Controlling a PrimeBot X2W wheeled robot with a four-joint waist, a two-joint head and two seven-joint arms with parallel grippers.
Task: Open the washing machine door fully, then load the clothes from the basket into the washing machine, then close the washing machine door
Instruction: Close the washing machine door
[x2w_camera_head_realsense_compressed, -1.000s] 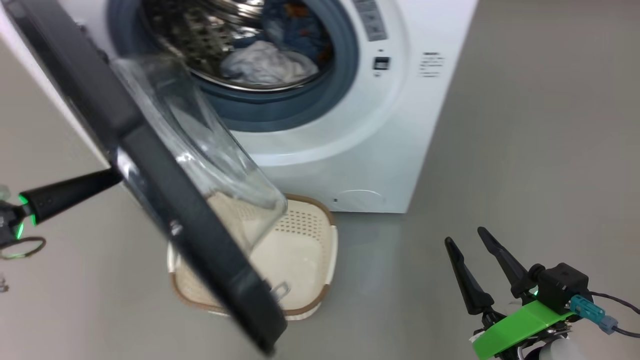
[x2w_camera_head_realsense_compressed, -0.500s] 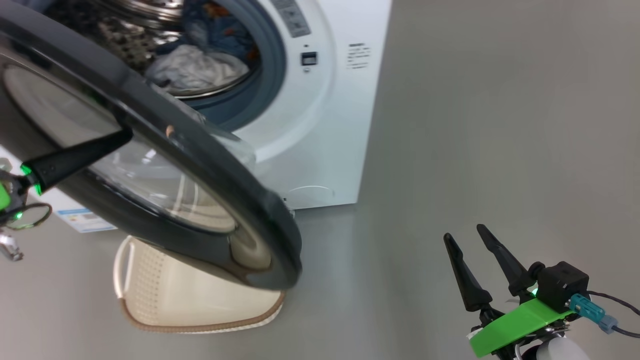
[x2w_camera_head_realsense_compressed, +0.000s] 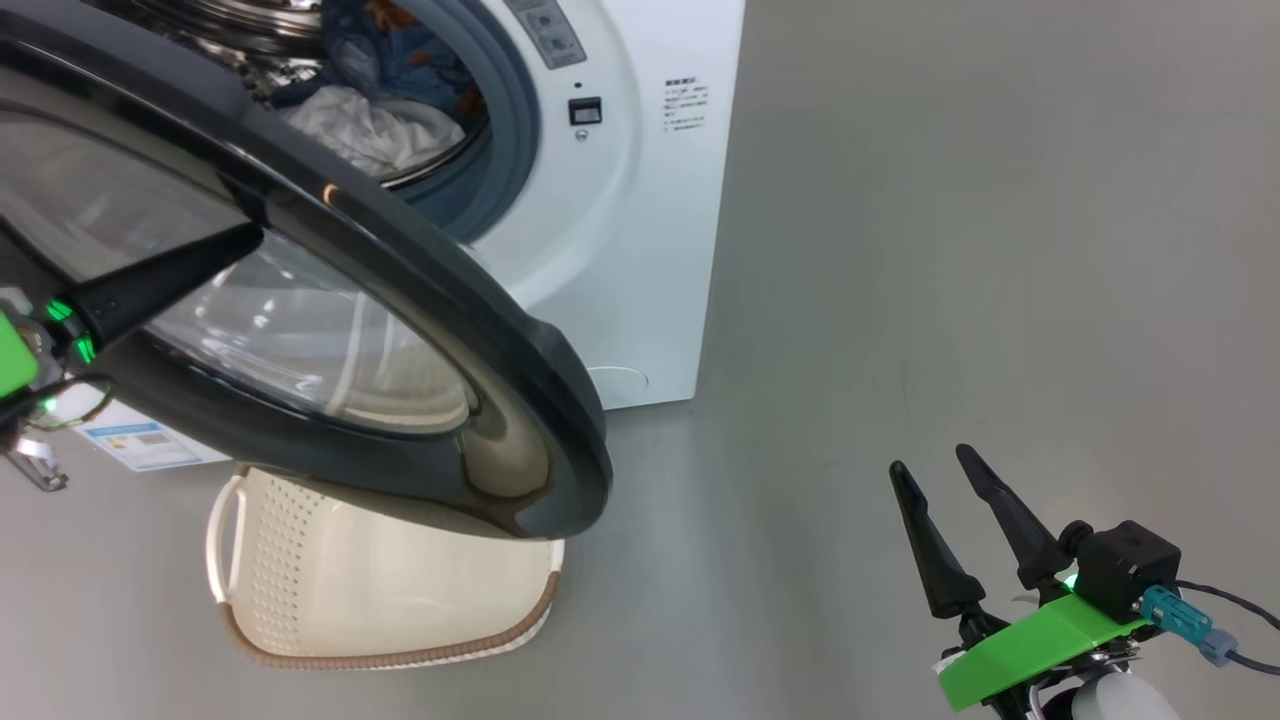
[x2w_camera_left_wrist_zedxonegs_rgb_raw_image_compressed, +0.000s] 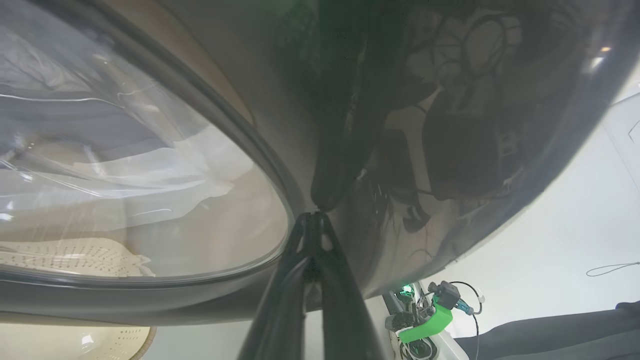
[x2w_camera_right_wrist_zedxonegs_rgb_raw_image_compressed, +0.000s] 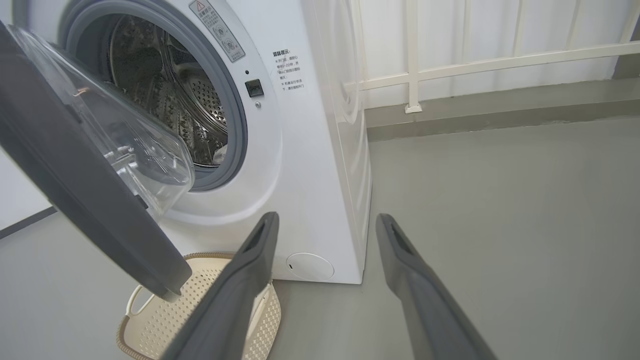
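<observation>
Two dark fingers of the left gripper (x2w_camera_head_realsense_compressed: 250, 243) are pressed together into a single point. That point rests on the outer face of the door (x2w_camera_head_realsense_compressed: 480, 380), on its glossy black rim just beside the edge of the glass. The door stands part open, swung out from the left side of the washing machine (x2w_camera_head_realsense_compressed: 640, 250), with its round bulge of glass turned toward the drum. Its lower edge hangs over the basket (x2w_camera_head_realsense_compressed: 380, 600), which sits on the floor (x2w_camera_head_realsense_compressed: 900, 250) just before the machine's front. The clothes (x2w_camera_head_realsense_compressed: 370, 120), white cloth with blue fabric behind it, lie inside the drum. They are past the door's upper edge and well apart from both sets of fingers. The right gripper (x2w_camera_head_realsense_compressed: 928, 460) is low at the robot's right, its fingers spread wide apart over the grey floor and touching nothing. It is well apart from the door and the basket. In the right wrist view the machine's lower front corner and round flap lie between and beyond these fingers.
</observation>
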